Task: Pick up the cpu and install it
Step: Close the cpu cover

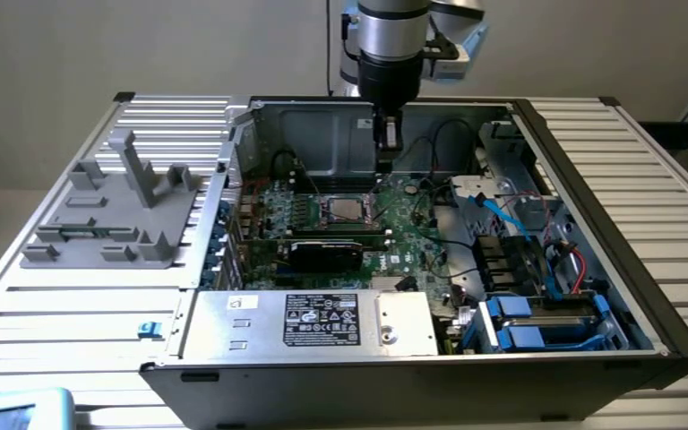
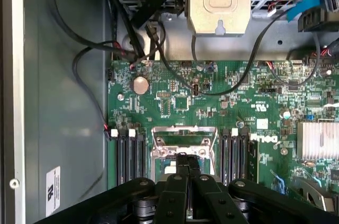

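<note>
In the exterior view the cpu (image 1: 344,210) lies flat as a silver-grey square inside the metal-framed socket (image 1: 320,199) on the green motherboard (image 1: 410,235) of the open computer case. My gripper (image 1: 385,166) hangs above the board, a little toward the exterior view's right and behind the socket, fingers pressed together and holding nothing. In the wrist view the shut gripper (image 2: 186,156) sits directly over the socket frame (image 2: 159,142) and covers most of what lies in it.
A black card (image 1: 338,253) lies in front of the socket, and a silver power supply (image 1: 308,318) fills the case's near side. Blue drive bays (image 1: 536,322) and cables (image 1: 505,215) crowd the right. Dark memory slots (image 2: 130,155) flank the socket. A grey fixture (image 1: 117,210) stands outside, left.
</note>
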Controlling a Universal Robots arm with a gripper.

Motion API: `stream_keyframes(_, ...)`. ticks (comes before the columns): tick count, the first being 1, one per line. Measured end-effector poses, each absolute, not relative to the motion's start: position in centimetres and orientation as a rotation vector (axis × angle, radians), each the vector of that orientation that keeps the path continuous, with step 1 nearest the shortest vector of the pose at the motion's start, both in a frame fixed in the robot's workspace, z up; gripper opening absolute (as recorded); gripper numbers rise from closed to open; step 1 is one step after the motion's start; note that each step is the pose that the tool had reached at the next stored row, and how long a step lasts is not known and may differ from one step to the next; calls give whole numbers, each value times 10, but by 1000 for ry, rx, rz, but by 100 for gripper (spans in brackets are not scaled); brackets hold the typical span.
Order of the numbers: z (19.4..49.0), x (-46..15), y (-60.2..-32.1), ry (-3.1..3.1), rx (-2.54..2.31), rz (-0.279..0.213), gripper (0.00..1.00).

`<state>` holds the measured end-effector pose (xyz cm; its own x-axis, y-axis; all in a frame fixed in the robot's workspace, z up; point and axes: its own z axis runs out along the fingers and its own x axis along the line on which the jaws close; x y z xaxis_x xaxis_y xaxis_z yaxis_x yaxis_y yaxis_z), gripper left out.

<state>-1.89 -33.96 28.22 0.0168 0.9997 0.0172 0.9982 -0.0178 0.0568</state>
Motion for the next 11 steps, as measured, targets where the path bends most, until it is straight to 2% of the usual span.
stream_keyframes(11, 280, 17, -340, 2182, 2219, 81, 11)
